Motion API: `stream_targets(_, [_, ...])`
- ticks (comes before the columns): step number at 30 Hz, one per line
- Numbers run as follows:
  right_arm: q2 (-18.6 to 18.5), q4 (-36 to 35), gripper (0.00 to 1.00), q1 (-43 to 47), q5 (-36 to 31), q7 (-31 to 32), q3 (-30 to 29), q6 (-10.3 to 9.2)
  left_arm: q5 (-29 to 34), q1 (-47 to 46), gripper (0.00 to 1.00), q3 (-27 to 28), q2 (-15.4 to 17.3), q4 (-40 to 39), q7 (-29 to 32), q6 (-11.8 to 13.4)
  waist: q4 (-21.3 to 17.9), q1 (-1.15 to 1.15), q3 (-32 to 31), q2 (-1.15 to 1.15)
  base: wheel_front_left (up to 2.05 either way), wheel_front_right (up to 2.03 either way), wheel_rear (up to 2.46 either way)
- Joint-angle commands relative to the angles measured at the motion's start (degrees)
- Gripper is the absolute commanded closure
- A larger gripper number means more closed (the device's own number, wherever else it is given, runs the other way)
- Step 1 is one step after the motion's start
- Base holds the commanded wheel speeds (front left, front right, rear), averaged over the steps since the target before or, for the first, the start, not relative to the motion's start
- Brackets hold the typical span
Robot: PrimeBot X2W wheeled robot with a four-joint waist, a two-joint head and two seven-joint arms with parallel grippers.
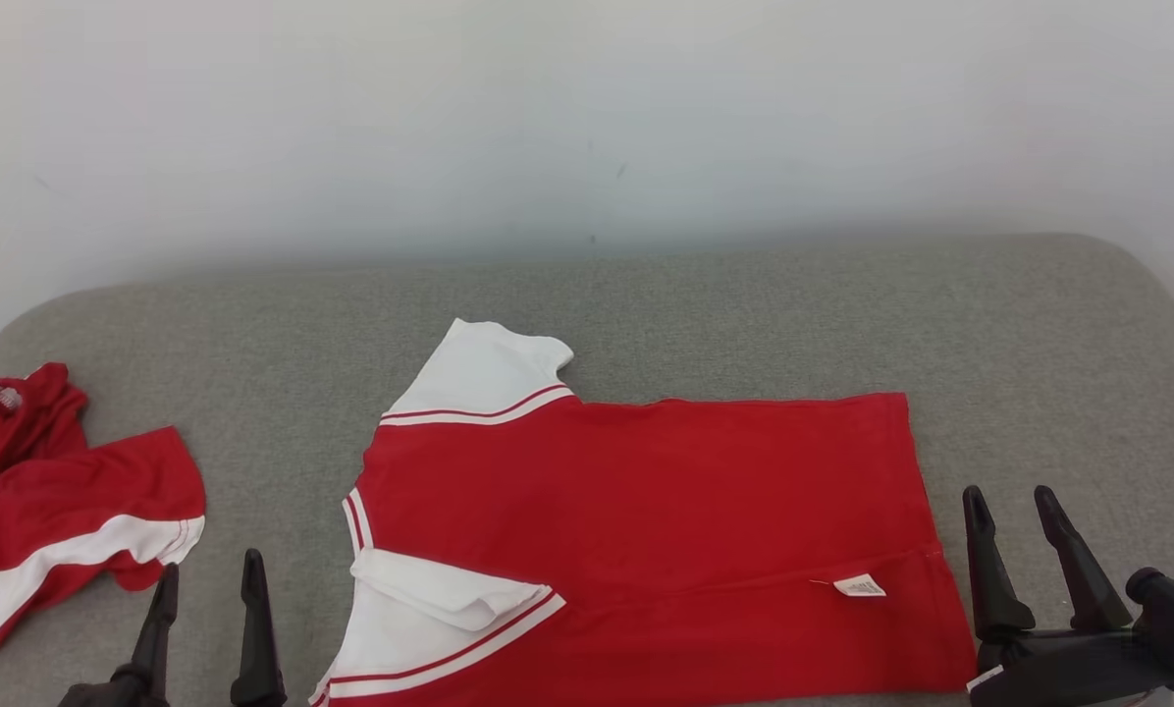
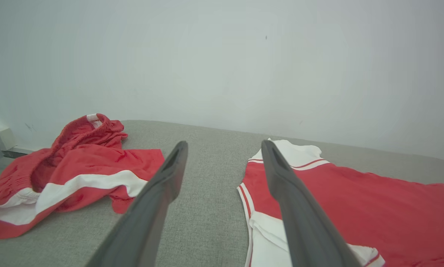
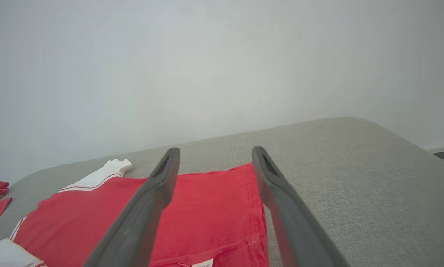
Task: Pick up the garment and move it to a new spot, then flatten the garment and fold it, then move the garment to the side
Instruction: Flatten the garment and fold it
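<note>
Grey coarse-woven table (image 1: 744,314) with rounded corners is set against a pale wall. Red shirt (image 1: 646,511) is spread flat at centre, its white red-striped sleeves toward the left. Left claw (image 1: 209,565) and right claw (image 1: 1011,501) are held wide and empty, flanking the shirt.

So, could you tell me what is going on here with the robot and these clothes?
The robot is folding a red T-shirt with white sleeves, which lies spread on the grey padded surface. Its near edge seems folded over, showing a white label. Both grippers are open and hold nothing: the left gripper hovers by the collar end, the right gripper by the hem. Crumpled red shorts lie to the left.
</note>
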Motion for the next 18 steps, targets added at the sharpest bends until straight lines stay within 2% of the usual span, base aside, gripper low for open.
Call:
stream_targets(1, [0.1,-0.3,0.00,-0.4,-0.8,-1.4,0.6,-0.14,1.6,0.8,0.00,0.1,0.3,-0.5,-0.2,-0.4,-0.5,0.00,-0.1,0.00,0.00,0.00,0.00])
stream_targets(9, [0.5,-0.9,0.00,0.4,-2.4,-5.5,2.8,-0.14,6.4,0.6,0.00,-1.0,0.8,-2.4,-0.2,-2.0,-1.2,0.00,0.3,0.00,0.00,0.00,0.00])
stream_targets(18, [1.5,-1.1,0.00,4.2,-2.7,-7.1,1.7,-0.14,8.4,3.7,0.00,1.6,0.4,-3.3,-0.2,-2.4,-1.4,0.00,1.2,0.00,0.00,0.00,0.00])
